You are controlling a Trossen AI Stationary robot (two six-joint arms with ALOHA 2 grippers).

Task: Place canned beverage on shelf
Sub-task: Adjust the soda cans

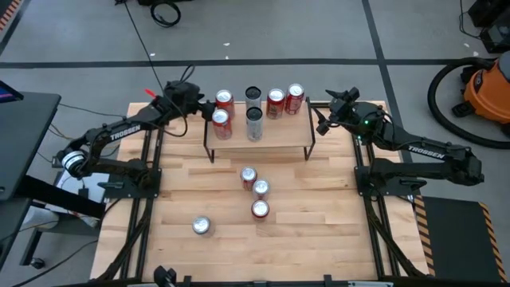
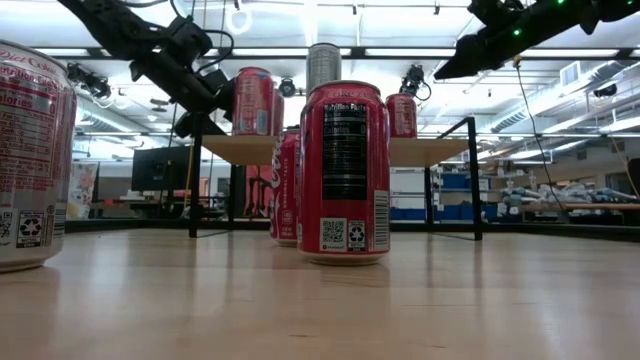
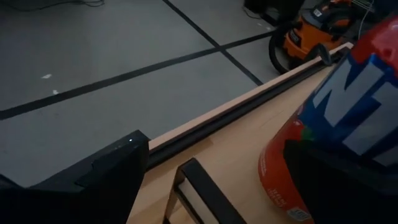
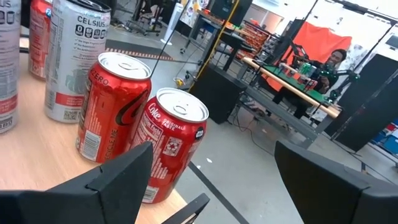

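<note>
Nearest can (image 2: 30,155): awaits your pick, table 7 o'clock.
Left gripper (image 1: 191,94): jaws wide beside shelf (image 1: 259,142) can (image 1: 224,100); release done.
Right gripper (image 1: 325,118): jaws wide, holding nothing.

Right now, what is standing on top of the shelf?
Six cans stand on the shelf: four red cans and two silver cans. The plank hides whatever is under it from above.

floor: grey, dark tape lines (image 1: 263,60) | orange shop vacuum (image 1: 486,88) | ceiling strip lights (image 2: 300,20)
</note>
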